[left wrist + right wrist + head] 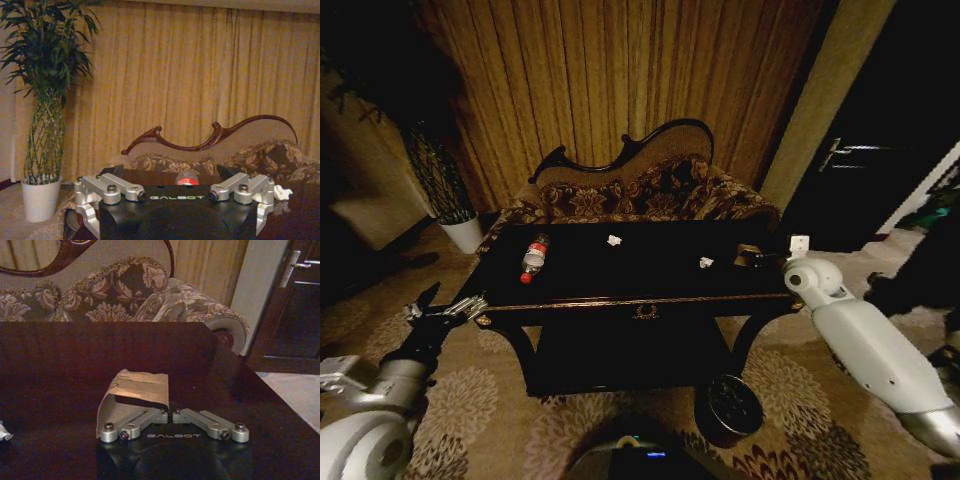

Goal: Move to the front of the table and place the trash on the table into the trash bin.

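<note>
Head view: the table (620, 300) stands directly ahead, the bottle (533, 257) lying on its side near the left end, two white scraps (614, 240) farther along the top, and the trash bin (730, 405) on the carpet by the front right leg. The left gripper (445, 312) hangs just off the table's left front corner, jaws spread and empty; the right gripper (760, 258) sits over the right end. Left wrist view: the red cap points toward the camera between the open fingers (107, 189). The bottle looks light, smooth and likely to roll; a hold across mid-body seems soundest. Right wrist view: the jaws are closed on a brown cardboard scrap (140, 387), thin and easily creased, held at its lower edge.
</note>
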You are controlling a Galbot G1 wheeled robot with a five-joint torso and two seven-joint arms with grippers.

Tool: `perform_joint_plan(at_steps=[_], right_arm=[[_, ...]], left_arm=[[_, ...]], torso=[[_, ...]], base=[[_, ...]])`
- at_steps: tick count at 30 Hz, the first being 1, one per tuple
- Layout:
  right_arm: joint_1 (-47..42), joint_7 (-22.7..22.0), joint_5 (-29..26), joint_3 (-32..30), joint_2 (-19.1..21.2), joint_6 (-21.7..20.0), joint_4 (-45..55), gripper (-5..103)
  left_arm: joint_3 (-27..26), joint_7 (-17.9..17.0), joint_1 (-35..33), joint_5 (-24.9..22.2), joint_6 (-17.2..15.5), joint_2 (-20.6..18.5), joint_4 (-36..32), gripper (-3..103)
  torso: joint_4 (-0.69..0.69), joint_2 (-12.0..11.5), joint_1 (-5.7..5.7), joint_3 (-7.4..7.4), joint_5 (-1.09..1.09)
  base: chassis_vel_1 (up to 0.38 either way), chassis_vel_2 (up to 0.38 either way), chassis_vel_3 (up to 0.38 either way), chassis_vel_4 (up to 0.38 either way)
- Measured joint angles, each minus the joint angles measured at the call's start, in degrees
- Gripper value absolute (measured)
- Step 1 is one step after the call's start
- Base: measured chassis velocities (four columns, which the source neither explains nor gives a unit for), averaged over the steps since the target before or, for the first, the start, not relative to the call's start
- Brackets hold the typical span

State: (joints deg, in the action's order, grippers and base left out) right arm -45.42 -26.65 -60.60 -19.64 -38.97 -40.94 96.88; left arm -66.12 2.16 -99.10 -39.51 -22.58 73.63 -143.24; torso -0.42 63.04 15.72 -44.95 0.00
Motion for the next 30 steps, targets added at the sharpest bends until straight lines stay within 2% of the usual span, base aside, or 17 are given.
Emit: perform_joint_plan(at_steps=[9, 12, 13, 15, 16, 21, 26, 30], right_arm=[[-1.34, 1.12, -0.01, -1.67, 0.56, 1.41, 1.09, 0], [-4.53, 5.57, 3.88, -4.75, 1.21, 9.6, 4.04, 0], [-4.53, 5.57, 3.88, -4.75, 1.21, 9.6, 4.04, 0], [-6.76, 8.26, 6.61, -6.97, 1.36, 12.99, 6.0, 0], [-9.99, 10.25, 8.29, -9.76, 1.38, 16.71, 9.25, 0], [-17.7, 10.92, 8.78, -14.25, 0.15, 22.07, 17.14, 0], [-21.53, 10.01, 8.59, -15.25, -2.55, 22.67, 22.22, 0], [-25.16, 9.09, 10.57, -15.49, -5.73, 22.91, 25.61, 0]], left_arm=[[0.0, 0.02, -0.02, -0.08, -0.06, -0.1, 0.0, 100], [-0.04, 0.01, 0.1, -0.21, -0.1, -0.12, 0.0, 100], [-0.04, 0.01, 0.1, -0.21, -0.1, -0.12, 0.0, 100], [-0.09, 0.01, 0.14, -0.29, -0.1, -0.12, 0.0, 100], [-0.18, 0.0, 0.24, -0.37, -0.11, -0.12, 0.0, 100], [-0.47, -0.06, 0.44, -1.01, 0.48, -0.47, 0.0, 100], [-0.84, -0.3, 0.6, -2.63, 0.93, -1.58, -0.01, 100], [-0.94, -0.76, 1.09, -3.87, 0.97, -2.65, 0.0, 100]], torso=[[0.0, 0.0, 0.0, 0.0, 0.01], [0.01, 0.0, 0.0, 0.0, 0.01], [0.01, 0.0, 0.0, 0.0, 0.01], [0.01, 0.0, 0.0, 0.0, -0.01], [-0.01, 0.0, 0.0, 0.0, 0.0], [-0.01, 0.0, -0.01, 0.0, -0.01], [0.02, 0.0, 0.0, 0.0, -0.01], [0.01, 0.0, 0.0, 0.0, -0.01]], base=[[0.0, 0.0, 0.0, 0.0], [0.0, 0.0, 0.0, 0.0], [0.0, 0.0, 0.0, 0.0], [0.0, 0.0, 0.0, 0.0], [0.0, 0.0, 0.0, 0.0], [0.0, 0.0, 0.0, 0.0], [0.0, 0.0, 0.0, 0.0], [0.0, 0.0, 0.0, 0.0]])
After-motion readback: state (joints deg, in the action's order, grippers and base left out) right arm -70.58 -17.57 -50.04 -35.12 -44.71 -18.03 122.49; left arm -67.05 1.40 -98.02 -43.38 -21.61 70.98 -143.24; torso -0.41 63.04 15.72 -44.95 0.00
